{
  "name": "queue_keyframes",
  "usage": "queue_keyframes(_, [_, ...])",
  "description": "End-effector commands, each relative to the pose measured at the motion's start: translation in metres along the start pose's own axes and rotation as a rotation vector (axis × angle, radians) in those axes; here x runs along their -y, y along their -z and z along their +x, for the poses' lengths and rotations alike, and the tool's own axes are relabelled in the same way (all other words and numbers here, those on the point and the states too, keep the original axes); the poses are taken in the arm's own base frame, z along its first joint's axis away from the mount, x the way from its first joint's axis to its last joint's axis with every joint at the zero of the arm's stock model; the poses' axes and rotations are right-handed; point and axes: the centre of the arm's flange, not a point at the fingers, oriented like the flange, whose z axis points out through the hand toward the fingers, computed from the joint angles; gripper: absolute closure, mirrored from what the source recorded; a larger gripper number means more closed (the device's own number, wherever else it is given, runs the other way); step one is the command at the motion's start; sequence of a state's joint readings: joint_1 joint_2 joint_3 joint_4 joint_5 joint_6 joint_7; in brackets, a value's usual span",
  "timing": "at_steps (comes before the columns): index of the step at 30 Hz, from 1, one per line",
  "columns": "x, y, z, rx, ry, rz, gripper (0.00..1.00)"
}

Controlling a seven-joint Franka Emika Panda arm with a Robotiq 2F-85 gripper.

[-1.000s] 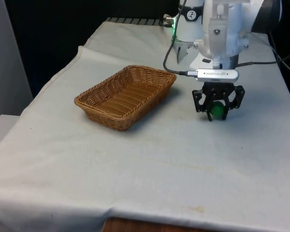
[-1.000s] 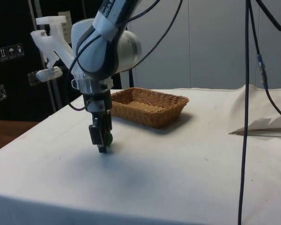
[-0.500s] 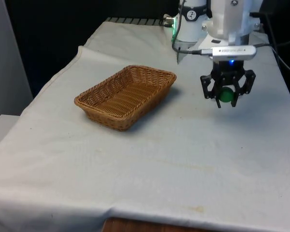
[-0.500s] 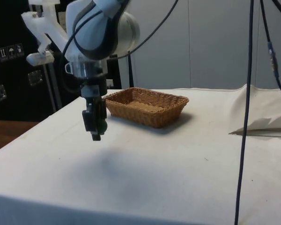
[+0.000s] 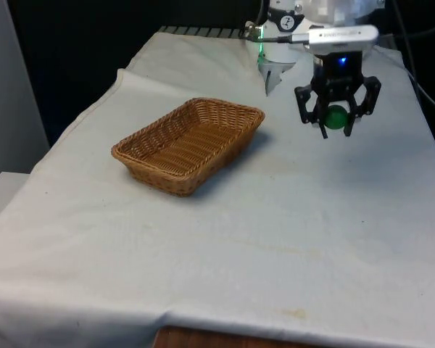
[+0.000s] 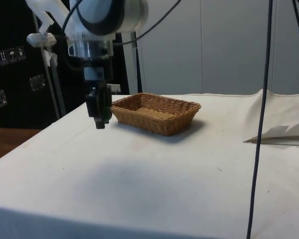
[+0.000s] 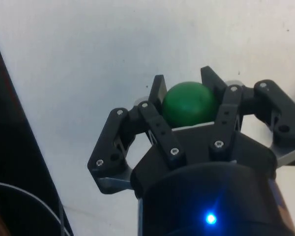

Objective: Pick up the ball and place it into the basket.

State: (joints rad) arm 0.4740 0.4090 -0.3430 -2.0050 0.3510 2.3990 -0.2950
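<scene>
A green ball [image 5: 336, 117] hangs in the air, held between the black fingers of my gripper [image 5: 337, 123], well above the white cloth. The gripper is shut on the ball. In the wrist view the ball [image 7: 189, 102] sits squeezed between the two fingertips. From the side, the gripper [image 6: 100, 118] is at about the height of the basket's rim, with the ball [image 6: 107, 112] a green sliver between its fingers. The woven brown basket [image 5: 189, 142] stands on the table to the front view's left of the gripper, and its inside is bare.
The white cloth [image 5: 275, 217] covers the whole table and reaches its edges. A black cable [image 6: 261, 119] hangs down in the side view, near a fold of cloth [image 6: 281, 127] on that view's right.
My gripper has risen from just above the cloth with the ball held in it. The basket has stayed put.
</scene>
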Motion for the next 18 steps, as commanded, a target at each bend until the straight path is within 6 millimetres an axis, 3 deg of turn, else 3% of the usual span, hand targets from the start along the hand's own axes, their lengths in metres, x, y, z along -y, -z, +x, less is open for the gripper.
queue_keyframes(1, [-0.003, 0.004, -0.001, 0.005, -0.008, -0.007, 1.0])
queue_keyframes(18, [-0.038, 0.053, -0.006, -0.01, -0.035, -0.019, 1.0])
